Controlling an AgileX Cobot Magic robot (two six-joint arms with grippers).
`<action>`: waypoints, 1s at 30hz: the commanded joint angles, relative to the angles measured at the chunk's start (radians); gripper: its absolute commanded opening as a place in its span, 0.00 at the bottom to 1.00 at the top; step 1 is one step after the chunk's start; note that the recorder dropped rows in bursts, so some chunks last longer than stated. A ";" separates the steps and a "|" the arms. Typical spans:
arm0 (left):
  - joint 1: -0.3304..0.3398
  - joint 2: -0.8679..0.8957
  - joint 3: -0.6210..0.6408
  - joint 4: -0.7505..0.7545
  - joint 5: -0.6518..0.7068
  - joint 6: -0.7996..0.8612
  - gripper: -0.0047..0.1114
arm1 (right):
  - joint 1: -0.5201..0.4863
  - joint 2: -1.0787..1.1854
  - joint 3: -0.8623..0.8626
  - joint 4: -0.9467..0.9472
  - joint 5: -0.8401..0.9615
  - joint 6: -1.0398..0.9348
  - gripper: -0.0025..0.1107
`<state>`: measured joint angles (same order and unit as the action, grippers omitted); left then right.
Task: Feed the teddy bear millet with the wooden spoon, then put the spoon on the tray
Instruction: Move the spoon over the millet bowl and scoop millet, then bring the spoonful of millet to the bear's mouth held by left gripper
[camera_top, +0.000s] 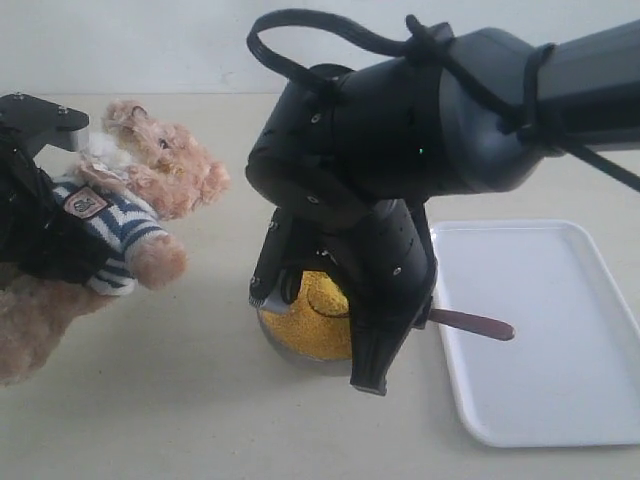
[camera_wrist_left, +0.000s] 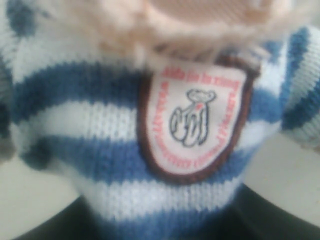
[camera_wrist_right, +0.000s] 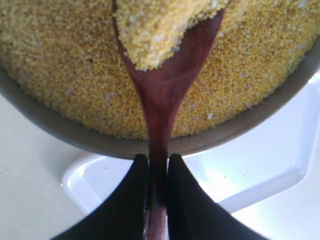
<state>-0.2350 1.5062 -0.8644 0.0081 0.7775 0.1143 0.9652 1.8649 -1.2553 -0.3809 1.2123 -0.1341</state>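
Observation:
The teddy bear (camera_top: 150, 185) leans back at the left, held up off the table by my left gripper (camera_top: 45, 240), which is shut on its striped body. In the left wrist view the striped shirt with its badge (camera_wrist_left: 194, 120) fills most of the frame, with dark fingers (camera_wrist_left: 45, 227) at the bottom. My right gripper (camera_wrist_right: 158, 162) is shut on the handle of the wooden spoon (camera_wrist_right: 165, 85). The spoon's bowl carries a heap of millet (camera_wrist_right: 155, 30) over the metal bowl (camera_wrist_right: 60, 131). In the exterior view the right gripper (camera_top: 415, 315) hangs over the millet (camera_top: 315, 320), and the spoon handle's end (camera_top: 475, 323) sticks out over the tray (camera_top: 560, 330).
The white tray's rounded corner (camera_wrist_right: 80, 175) lies right beside the metal bowl (camera_top: 290, 352). The bulky right arm (camera_top: 420, 130) hides most of the bowl. Bare beige table (camera_top: 180, 400) lies in front of the bear.

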 joint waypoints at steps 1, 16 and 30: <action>-0.007 -0.011 0.003 -0.008 -0.016 -0.011 0.07 | -0.008 -0.028 -0.005 0.008 0.009 -0.007 0.02; -0.007 -0.011 0.003 -0.021 0.026 -0.011 0.07 | -0.008 -0.069 -0.155 0.099 0.009 -0.018 0.02; -0.103 -0.011 0.037 -0.209 -0.025 0.245 0.07 | -0.008 0.093 -0.502 0.133 0.009 -0.036 0.02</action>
<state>-0.3188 1.5062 -0.8407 -0.1880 0.7911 0.3447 0.9652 1.9443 -1.7184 -0.2665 1.2177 -0.1609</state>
